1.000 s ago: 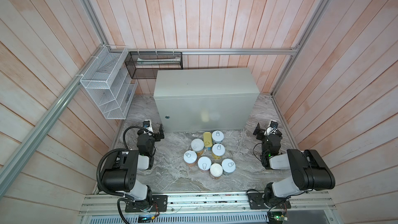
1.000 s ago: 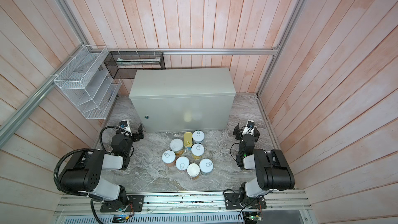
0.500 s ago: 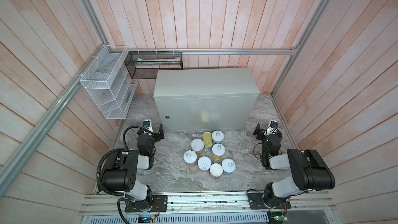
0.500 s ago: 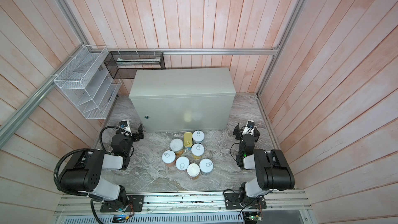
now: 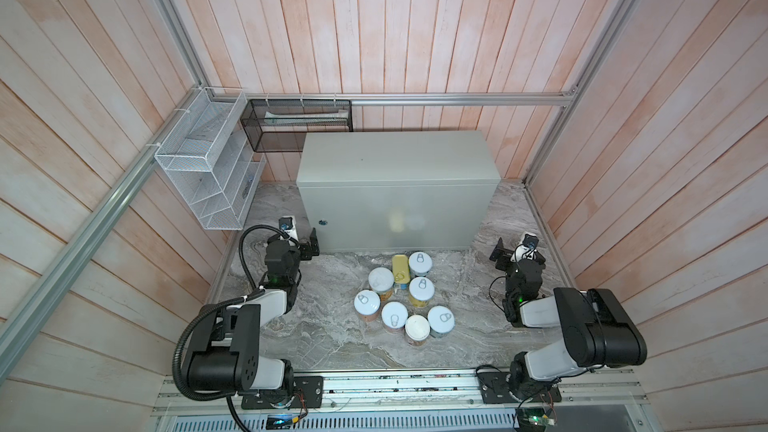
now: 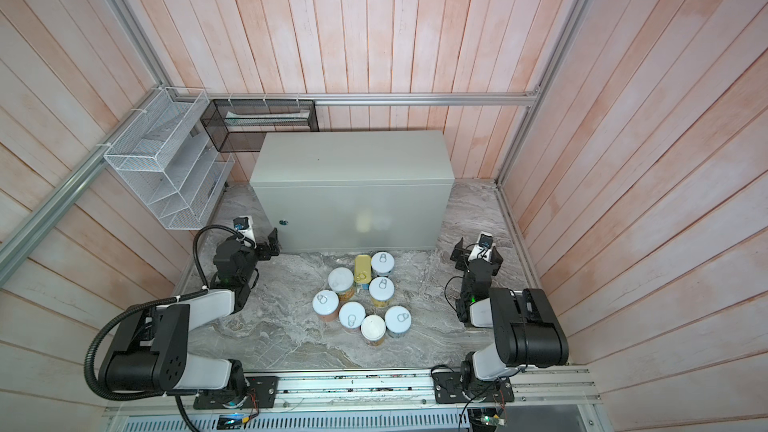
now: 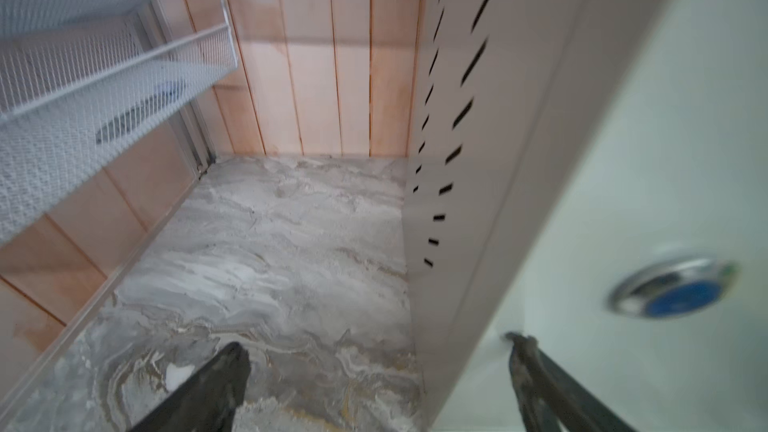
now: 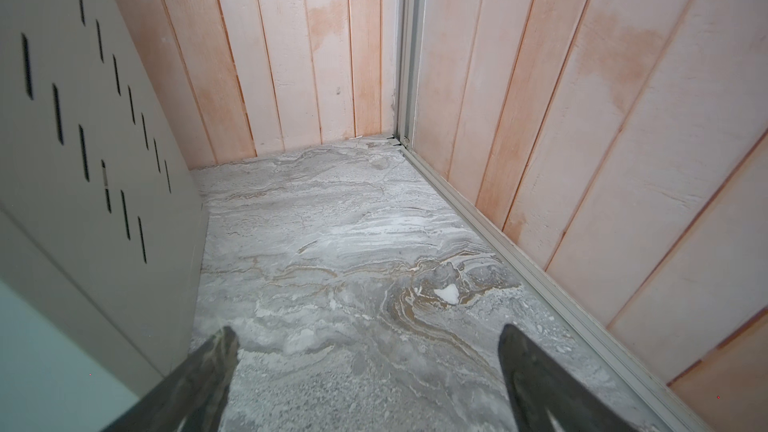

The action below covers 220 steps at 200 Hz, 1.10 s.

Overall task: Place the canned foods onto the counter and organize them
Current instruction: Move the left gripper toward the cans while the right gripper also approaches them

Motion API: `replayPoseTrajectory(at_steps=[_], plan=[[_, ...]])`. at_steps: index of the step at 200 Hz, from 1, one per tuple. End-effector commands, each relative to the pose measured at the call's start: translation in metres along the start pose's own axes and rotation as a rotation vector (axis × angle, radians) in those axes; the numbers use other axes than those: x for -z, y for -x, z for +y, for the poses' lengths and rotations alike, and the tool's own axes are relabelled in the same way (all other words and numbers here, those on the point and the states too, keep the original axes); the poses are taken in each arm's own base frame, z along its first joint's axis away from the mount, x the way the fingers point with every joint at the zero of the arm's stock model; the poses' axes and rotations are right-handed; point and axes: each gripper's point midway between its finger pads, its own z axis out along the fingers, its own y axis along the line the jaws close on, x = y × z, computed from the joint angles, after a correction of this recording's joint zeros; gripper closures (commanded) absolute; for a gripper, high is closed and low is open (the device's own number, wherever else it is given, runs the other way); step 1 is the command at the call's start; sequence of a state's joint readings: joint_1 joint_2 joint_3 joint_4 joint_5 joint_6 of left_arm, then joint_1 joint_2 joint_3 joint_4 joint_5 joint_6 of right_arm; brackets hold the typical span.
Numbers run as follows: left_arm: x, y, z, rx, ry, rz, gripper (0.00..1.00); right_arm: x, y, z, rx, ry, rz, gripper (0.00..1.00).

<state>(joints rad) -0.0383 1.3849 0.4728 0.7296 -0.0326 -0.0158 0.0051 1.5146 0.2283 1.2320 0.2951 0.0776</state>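
Several canned foods [image 5: 401, 297] [image 6: 365, 297] stand in a tight cluster on the marbled surface in front of the counter, among them a flat gold tin [image 5: 400, 268]. The counter [image 5: 395, 155] [image 6: 349, 155] is a grey metal box with a bare flat top and a round lock [image 7: 673, 288] on its front. My left gripper [image 5: 309, 245] [image 7: 378, 347] hangs open at the box's front left corner, holding nothing. My right gripper [image 5: 515, 251] [image 8: 368, 333] stands open beside the box's right slotted side [image 8: 83, 118], over bare stone. Neither wrist view shows the cans.
A white wire basket [image 5: 208, 168] hangs on the left wall and a black mesh basket [image 5: 297, 124] on the back wall, just above the box's left rear corner. Wooden walls close in on three sides. An aluminium rail [image 5: 395, 388] carries both arm bases at the front.
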Motion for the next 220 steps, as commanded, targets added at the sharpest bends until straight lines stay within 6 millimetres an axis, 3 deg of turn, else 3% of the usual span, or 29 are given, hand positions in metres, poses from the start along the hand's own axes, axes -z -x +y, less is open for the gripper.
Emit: replayPoseTrajectory(at_steps=[1,63,75,84,96,110,126,178,220], plan=[[0.011,0.009,-0.006,0.024,0.024,0.005,0.00,0.001,0.003,0.001,0.007,-0.008,-0.006,0.02],[0.026,0.036,-0.036,0.010,0.070,0.015,0.00,0.002,0.009,0.009,0.037,0.015,-0.020,0.02],[0.030,0.040,-0.043,0.037,0.068,0.015,0.00,0.001,0.030,0.005,0.058,-0.083,-0.042,0.02],[0.032,0.041,-0.049,0.042,0.061,0.021,0.00,-0.002,0.034,0.005,0.061,-0.101,0.017,0.02],[0.035,0.043,-0.060,0.041,0.040,0.029,0.00,-0.002,0.056,-0.001,-0.040,-0.139,0.009,0.02],[0.038,0.045,-0.071,0.034,0.025,0.041,0.00,0.006,0.079,0.003,-0.106,-0.099,-0.032,0.02],[0.043,0.045,-0.084,0.025,0.012,0.061,0.00,0.014,0.088,0.005,-0.163,-0.071,-0.041,0.02],[0.067,0.036,-0.111,-0.027,-0.016,0.125,0.00,0.032,0.080,0.024,-0.242,0.060,0.087,0.02],[0.083,0.037,-0.121,-0.020,-0.043,0.165,0.00,0.044,0.069,0.041,-0.247,0.158,0.180,0.02]])
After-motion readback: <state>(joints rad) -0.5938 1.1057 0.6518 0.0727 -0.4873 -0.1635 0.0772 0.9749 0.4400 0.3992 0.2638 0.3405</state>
